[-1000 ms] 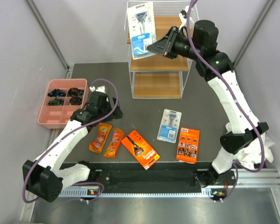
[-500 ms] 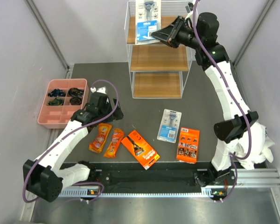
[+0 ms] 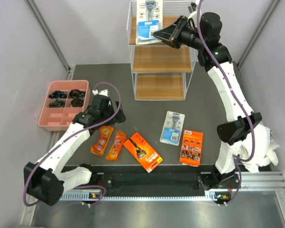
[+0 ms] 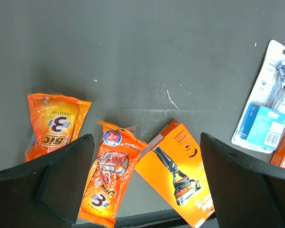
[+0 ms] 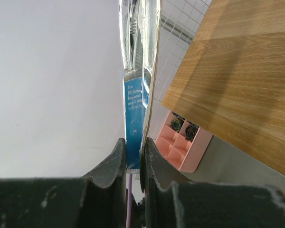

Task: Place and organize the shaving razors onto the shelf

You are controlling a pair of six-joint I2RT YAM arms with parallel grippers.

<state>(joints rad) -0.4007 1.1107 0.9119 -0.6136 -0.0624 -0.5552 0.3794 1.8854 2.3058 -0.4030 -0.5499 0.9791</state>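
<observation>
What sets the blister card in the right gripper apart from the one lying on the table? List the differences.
The held blister card is clamped in the right gripper, up at the top of the shelf; the loose blister card is untouched. The held blister card stands roughly upright; the loose blister card lies flat on the table, beside the orange card. Both are clear-and-blue razor packs.

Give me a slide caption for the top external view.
Right gripper holds a blister card at the top of the shelf.

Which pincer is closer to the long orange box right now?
Left. The left pincer hangs open nearby, left of the orange box; the right pincer grips a blister card at the shelf.
</observation>
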